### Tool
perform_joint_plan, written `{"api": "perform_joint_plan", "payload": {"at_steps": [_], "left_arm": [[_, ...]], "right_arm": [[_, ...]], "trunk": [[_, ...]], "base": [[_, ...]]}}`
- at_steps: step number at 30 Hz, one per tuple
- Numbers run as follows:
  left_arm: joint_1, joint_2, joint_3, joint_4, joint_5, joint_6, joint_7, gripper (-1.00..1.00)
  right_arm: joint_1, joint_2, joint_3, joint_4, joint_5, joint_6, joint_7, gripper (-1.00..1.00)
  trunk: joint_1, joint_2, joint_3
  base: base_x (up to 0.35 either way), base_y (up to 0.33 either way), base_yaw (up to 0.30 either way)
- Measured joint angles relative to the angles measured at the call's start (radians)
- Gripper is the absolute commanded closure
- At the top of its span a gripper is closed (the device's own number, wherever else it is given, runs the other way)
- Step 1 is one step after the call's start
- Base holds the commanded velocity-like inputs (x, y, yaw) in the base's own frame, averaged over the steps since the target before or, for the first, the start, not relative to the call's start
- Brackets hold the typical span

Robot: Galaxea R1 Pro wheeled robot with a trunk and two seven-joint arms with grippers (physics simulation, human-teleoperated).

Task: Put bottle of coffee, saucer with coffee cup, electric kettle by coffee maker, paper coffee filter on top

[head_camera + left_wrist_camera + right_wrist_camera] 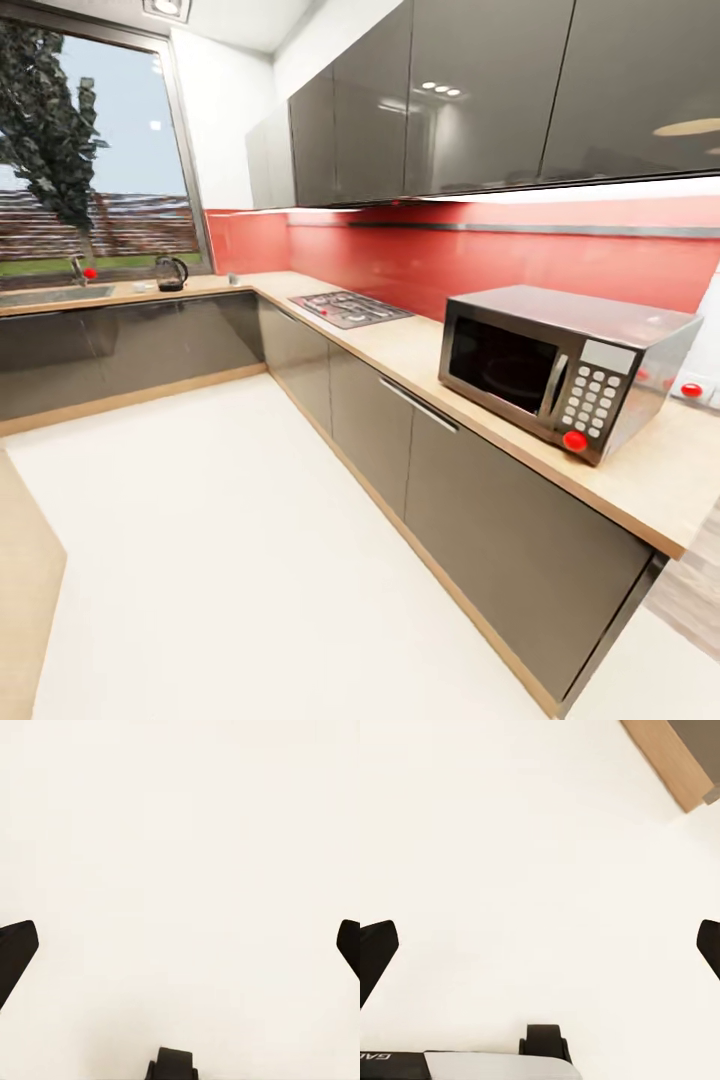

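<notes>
Facing an L-shaped countertop [400, 352] with microwave [560, 365], then hob [350, 308]. Far off by the window, the electric kettle [171, 273], probably awaiting pickup. Left gripper [180, 945] and right gripper [540, 945] spread wide, empty over floor, likely travelling.

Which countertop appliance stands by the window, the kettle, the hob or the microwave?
The dark electric kettle, beside the sink. The hob and microwave sit along the red wall.

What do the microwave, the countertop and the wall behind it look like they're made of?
Microwave: looks like brushed metal, grey with a soft sheen, and a dark glassy door. Countertop: pale matte wood or laminate, with faint grain. Wall panel: glossy red, perhaps glass or acrylic, since it mirrors the light.
</notes>
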Motion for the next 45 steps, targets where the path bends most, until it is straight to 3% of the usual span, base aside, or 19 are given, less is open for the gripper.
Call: {"api": "perform_joint_plan", "payload": {"at_steps": [8,45], "left_arm": [[0.006,0.013,0.007,0.011,-0.001,-0.002,0.0,-1.0],[0.011,0.022,0.009,0.014,0.003,-0.001,0.0,-1.0]], "right_arm": [[0.0,0.001,0.002,0.004,0.003,0.001,0.0,-1.0],[0.0,0.002,0.001,0.04,0.004,0.0,-0.001,-1.0]], "trunk": [[-0.031,0.056,0.017],[-0.173,0.315,0.094]], "base": [[0.0,0.0,0.238],[0.0,0.0,0.224]]}}
